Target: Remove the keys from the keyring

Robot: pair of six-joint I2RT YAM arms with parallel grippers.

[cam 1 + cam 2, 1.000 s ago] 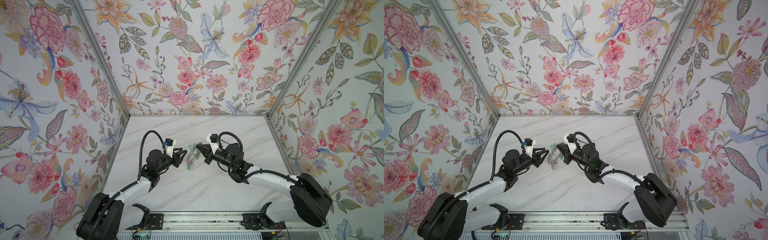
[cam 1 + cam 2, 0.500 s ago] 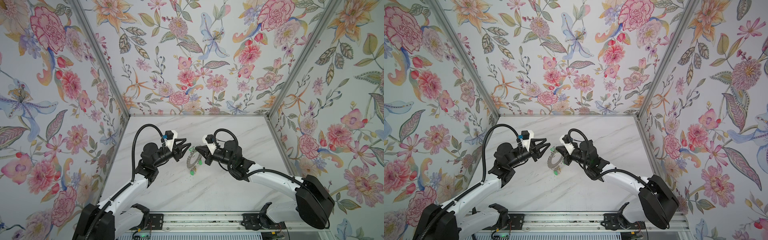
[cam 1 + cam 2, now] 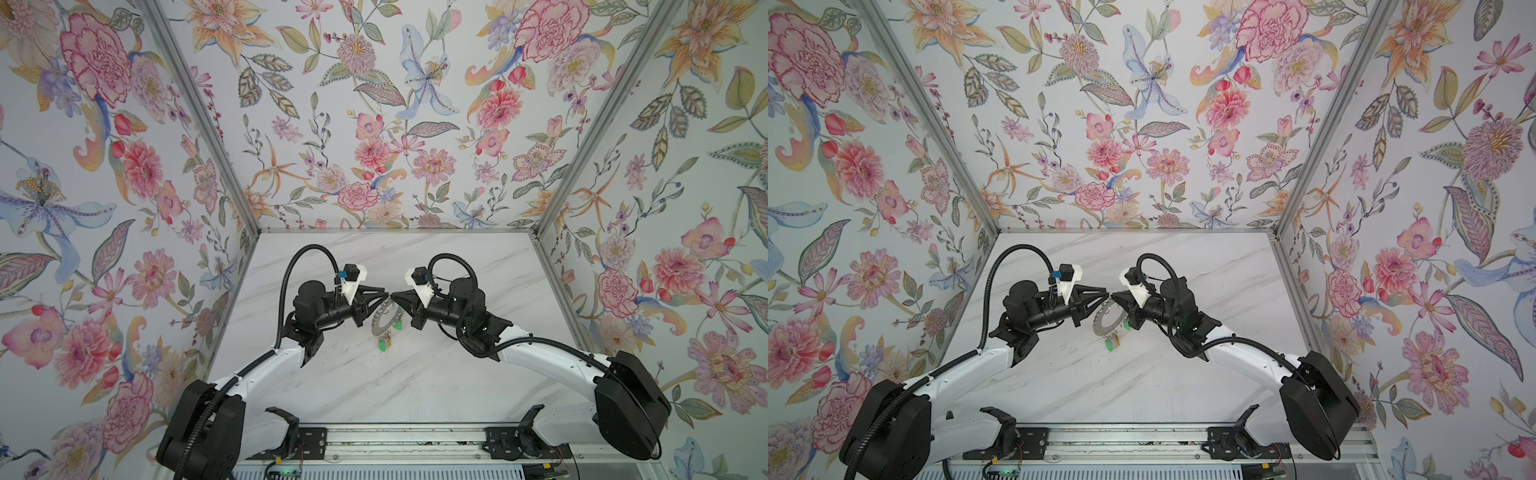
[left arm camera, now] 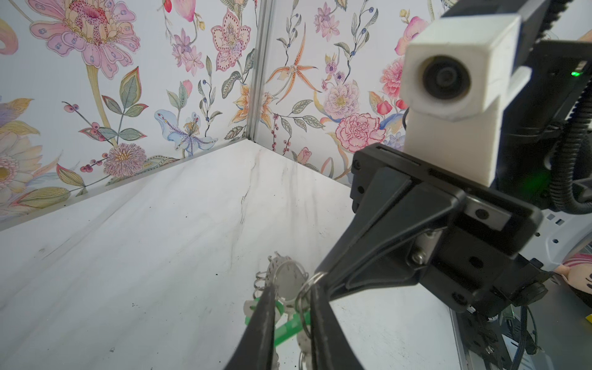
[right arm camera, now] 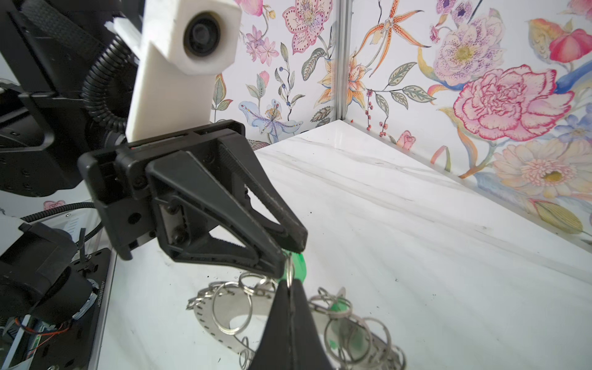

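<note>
Two black robot arms meet tip to tip above a white marbled counter (image 3: 415, 374). The keyring (image 5: 211, 307), a flat grey metal ring, hangs tilted just below both tips. The right pincer (image 5: 290, 286) is clamped shut on one thin wire loop (image 5: 290, 272) at the keyring's rim. The left pincer (image 5: 288, 254) has its jaws a narrow gap apart, one on each side of a green key tag (image 5: 299, 266) that sits touching the right pincer's tips. Whether they press on the tag cannot be told. The ring looks stiff and heavy enough to swing. The loops look thin, springy and slippery. The plastic tags look light, and they seem the broadest, surest place to grip. More green keys (image 3: 380, 345) dangle below the pincers. The right pincer's fingers hide where the loop joins the ring, and the split in the loop is not visible. The other loops overlap too much for the keys to be counted. It is unclear whether the ring's low edge touches the counter.
</note>
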